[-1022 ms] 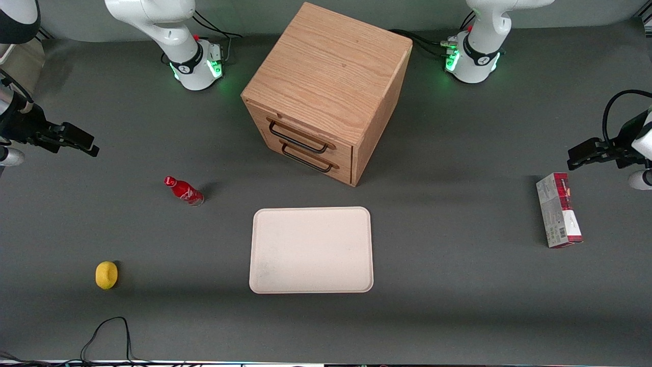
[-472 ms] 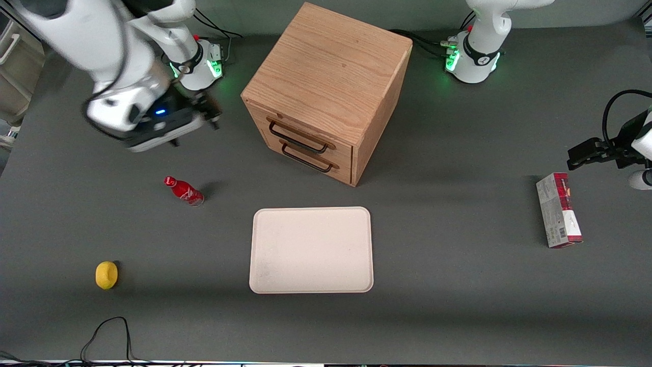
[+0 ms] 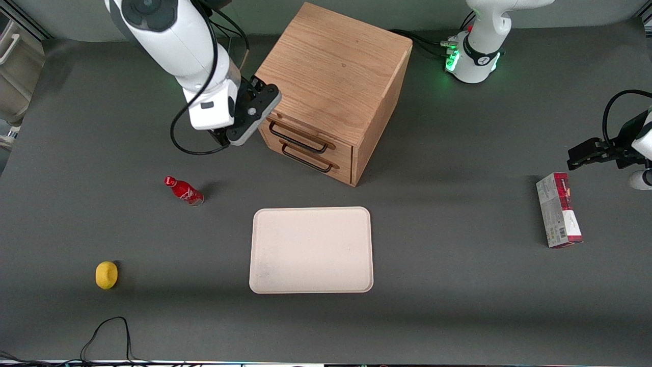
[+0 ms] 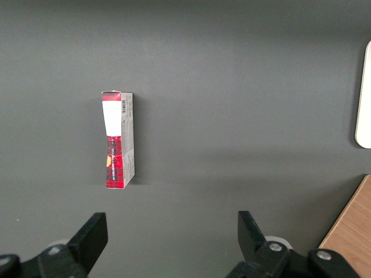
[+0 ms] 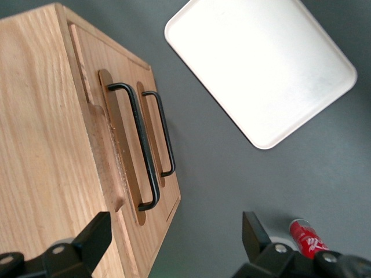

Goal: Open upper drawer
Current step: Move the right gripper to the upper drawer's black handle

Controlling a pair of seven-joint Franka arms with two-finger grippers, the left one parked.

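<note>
The upper drawer (image 3: pixel 300 133) of the cube-shaped light oak cabinet (image 3: pixel 331 76) is seen fully closed, its thin black wire handle (image 3: pixel 298 139) above the matching lower drawer (image 3: pixel 311 162). The tool (image 3: pixel 243 120) is held released, fingers spread, at the handle's nine o'clock, apart from it. A cream rectangular tray (image 3: pixel 311 250) lies on the grey desk (image 3: pixel 458 285), at the cabinet's six o'clock.

The gripper (image 3: pixel 224 135) is tucked under the right arm's wrist in the front view, so its fingertips are hidden. In the wrist view, the cabinet (image 5: pixel 40 145) is cut off at the edge and the red bottle is partly hidden behind a gripper finger.
</note>
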